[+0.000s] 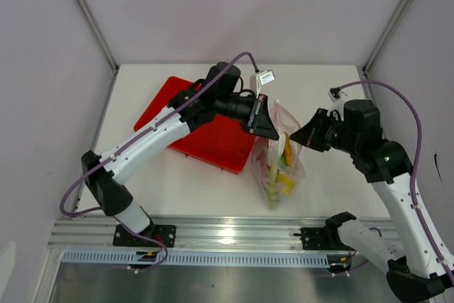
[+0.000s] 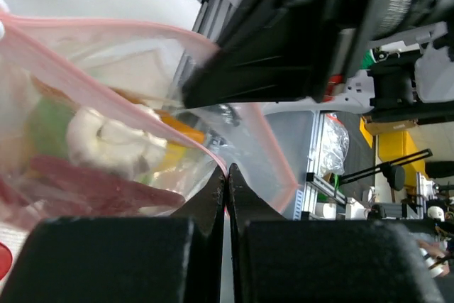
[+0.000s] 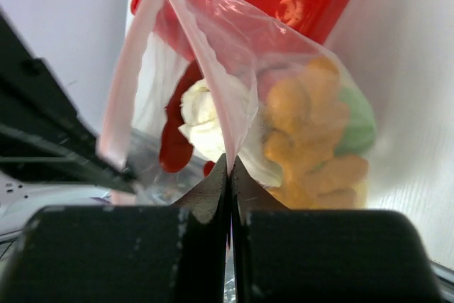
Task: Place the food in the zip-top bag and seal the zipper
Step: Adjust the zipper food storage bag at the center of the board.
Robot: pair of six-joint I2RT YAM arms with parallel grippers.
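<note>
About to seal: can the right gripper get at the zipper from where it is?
Probably yes: the right gripper is shut on the zipper, and the left gripper pinches the opposite side of the open mouth. Food shows between them in the zip-top bag's mouth.

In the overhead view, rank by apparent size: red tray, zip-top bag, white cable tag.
1. red tray, partly hidden by the left arm
2. zip-top bag
3. white cable tag
</note>
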